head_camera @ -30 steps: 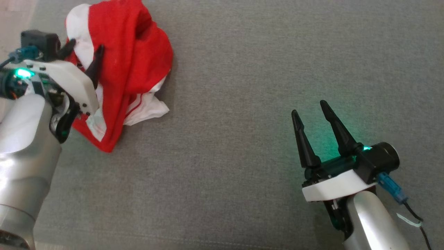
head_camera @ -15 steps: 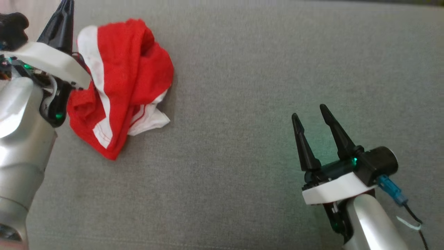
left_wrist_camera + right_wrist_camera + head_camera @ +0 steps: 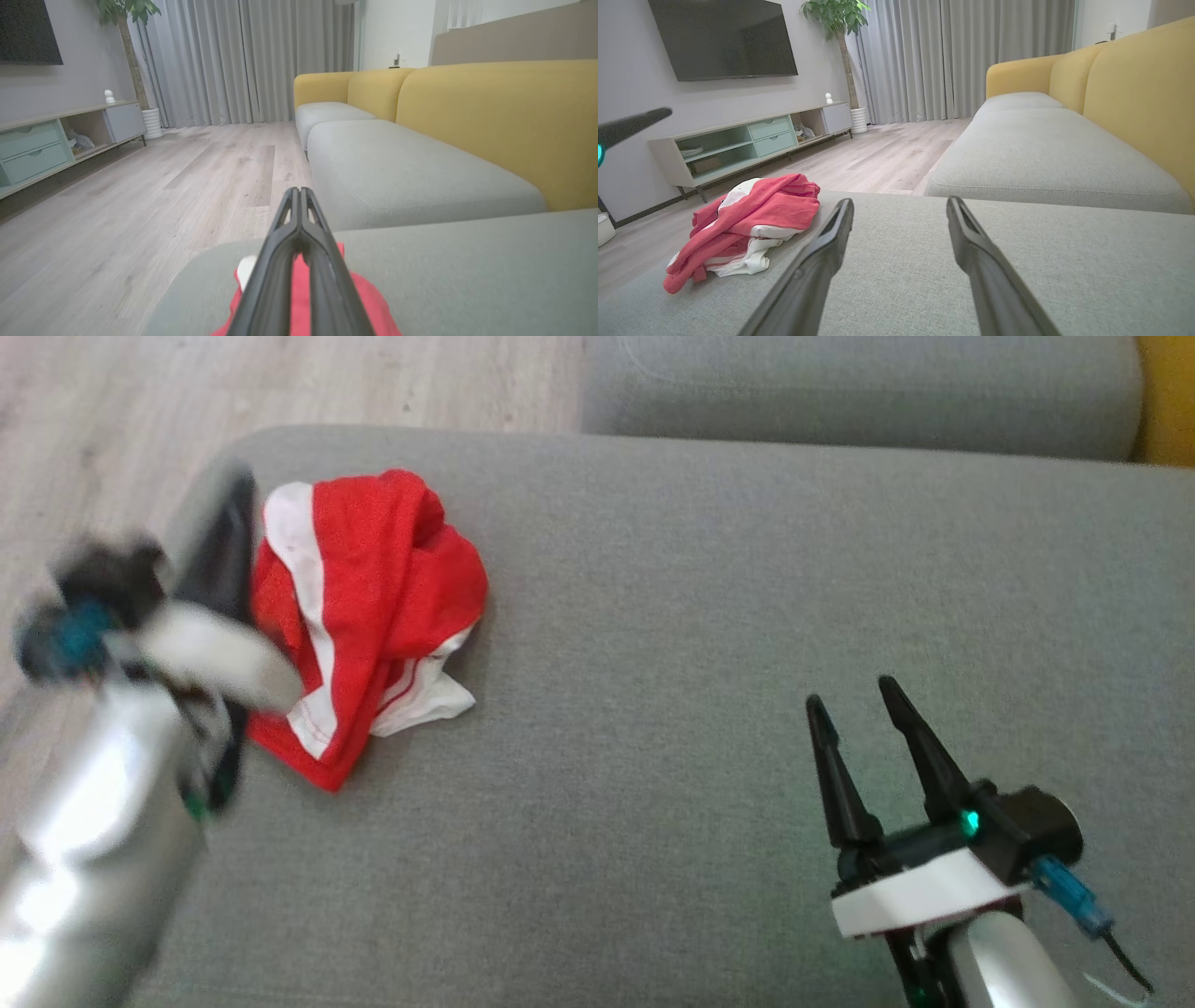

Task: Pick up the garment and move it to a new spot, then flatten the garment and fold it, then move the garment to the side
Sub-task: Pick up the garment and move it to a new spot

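The crumpled garment (image 3: 373,616) is lying at the head view's upper left, near the edge of the cushion (image 3: 700,663), and with the left gripper (image 3: 299,192) clenching nothing beside it (right gripper (image 3: 850,692) gaping, lower right), a clumsy grab is risking shoving it onto the floor (image 3: 112,420).

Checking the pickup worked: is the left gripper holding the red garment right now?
No, the left gripper is shut on nothing, and the garment lies crumpled on the sofa cushion.
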### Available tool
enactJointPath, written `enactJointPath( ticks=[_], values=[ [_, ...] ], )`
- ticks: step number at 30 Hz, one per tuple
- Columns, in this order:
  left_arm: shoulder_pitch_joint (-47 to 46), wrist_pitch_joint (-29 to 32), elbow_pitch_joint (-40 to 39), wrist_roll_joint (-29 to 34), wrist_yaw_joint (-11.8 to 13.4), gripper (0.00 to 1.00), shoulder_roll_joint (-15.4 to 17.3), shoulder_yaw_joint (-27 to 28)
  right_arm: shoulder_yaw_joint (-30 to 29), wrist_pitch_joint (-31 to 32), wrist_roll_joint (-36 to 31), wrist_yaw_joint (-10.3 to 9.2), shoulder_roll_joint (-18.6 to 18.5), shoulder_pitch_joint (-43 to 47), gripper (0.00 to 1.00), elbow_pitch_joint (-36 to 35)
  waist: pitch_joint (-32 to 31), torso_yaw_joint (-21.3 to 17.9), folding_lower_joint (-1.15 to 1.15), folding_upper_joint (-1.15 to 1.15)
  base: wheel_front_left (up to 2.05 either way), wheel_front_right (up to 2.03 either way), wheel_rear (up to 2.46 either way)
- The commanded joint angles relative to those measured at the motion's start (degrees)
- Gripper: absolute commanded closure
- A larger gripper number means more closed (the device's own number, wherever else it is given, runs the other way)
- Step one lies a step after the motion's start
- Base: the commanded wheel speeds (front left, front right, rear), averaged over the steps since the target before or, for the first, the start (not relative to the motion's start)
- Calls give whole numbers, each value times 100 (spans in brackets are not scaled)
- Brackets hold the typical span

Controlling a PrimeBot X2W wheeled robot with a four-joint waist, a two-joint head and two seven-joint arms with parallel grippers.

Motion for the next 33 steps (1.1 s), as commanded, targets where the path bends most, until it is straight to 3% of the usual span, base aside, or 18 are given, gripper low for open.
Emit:
enactJointPath(
  ticks=[1, 4, 5, 6, 7, 8, 12, 16, 26, 33],
  values=[
    [7, -86, -307, 81, 149, 100, 314, 203, 63, -61, 39, -4, -18, -16, 0, -188, -113, 100, 1, 0, 0, 0, 0],
    [705, -170, -805, 93, 571, 100, 367, 232, 67, -61, 3, -4, -18, 66, 0, -185, -227, 202, 1, 0, 0, 0, 0],
    [917, -197, -973, 137, 715, 93, 382, 227, 73, -61, -15, -4, -18, 86, 0, -188, -261, 245, 1, 0, 0, 0, 0],
    [1123, -220, -1131, 192, 862, 63, 388, 214, 66, -61, -38, -4, -18, 110, 0, -185, -300, 295, 1, 0, 0, 0, 0],
    [1329, -237, -1281, 232, 1000, 22, 381, 205, 50, -61, -45, -4, -18, 137, 0, -181, -338, 341, 1, 0, 0, 0, 0],
    [1536, -250, -1424, 235, 1119, 0, 351, 203, 32, -61, -46, -4, -18, 164, 0, -177, -376, 387, 1, 0, 0, 0, 0],
    [2270, -294, -1921, 427, 1659, 0, 238, 232, 13, -61, -53, -4, -18, 216, 0, -188, -425, 500, 1, 0, 0, 0, 0],
    [2755, -308, -2312, 664, 1969, 0, 44, 457, -75, -61, -33, -4, -18, 241, 0, -196, -413, 584, 1, 0, 0, 0, 0],
    [2935, -310, -2518, 1073, 1676, 0, -112, 678, 24, -61, -52, -4, -18, 186, 0, -183, -254, 545, 1, 0, 0, 0, 0],
    [2165, -66, -2183, 1178, 1346, 0, 159, 722, 156, -61, -149, -4, -18, -58, 0, -241, 283, 201, 1, 0, 0, 0, 0]
  ],
)
